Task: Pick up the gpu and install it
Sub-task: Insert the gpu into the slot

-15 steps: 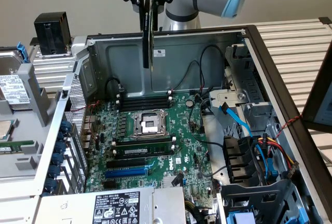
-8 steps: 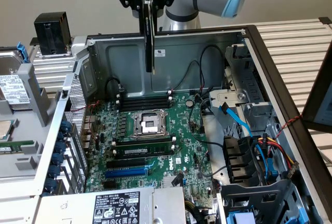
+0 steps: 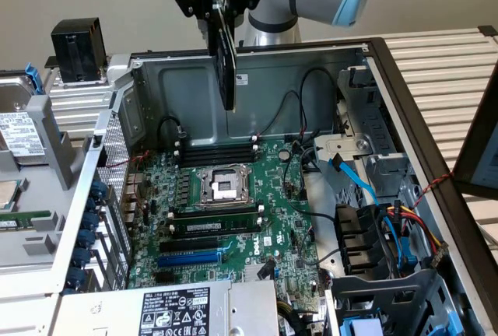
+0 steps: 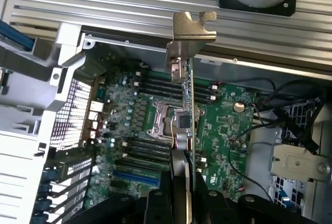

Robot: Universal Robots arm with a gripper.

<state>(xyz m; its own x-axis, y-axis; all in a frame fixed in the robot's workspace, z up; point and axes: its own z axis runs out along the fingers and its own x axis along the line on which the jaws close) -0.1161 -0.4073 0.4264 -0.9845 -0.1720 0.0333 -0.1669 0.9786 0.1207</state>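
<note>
The gpu (image 3: pixel 226 60) is a short black card hanging on edge high above the open computer case, and my gripper (image 3: pixel 217 11) is shut on its upper end. In the wrist view the gpu (image 4: pixel 190 105) shows edge-on, with its metal bracket (image 4: pixel 191 26) at the far end and my gripper (image 4: pixel 184 199) clamped on the near end. It hangs over the motherboard (image 3: pixel 272 188), roughly above the CPU socket (image 3: pixel 222 186) and the memory sticks (image 3: pixel 218 149). A blue expansion slot (image 3: pixel 191 257) and a black one (image 3: pixel 204 240) lie on the board toward its near side.
The case's rear wall (image 3: pixel 264 79) stands just behind the hanging card. Bundled cables and a drive cage (image 3: pixel 389 231) crowd the exterior view's right. A power supply (image 3: pixel 171 309) sits at the near edge. A black cube-shaped block (image 3: pixel 78 39) rests outside the case at the left.
</note>
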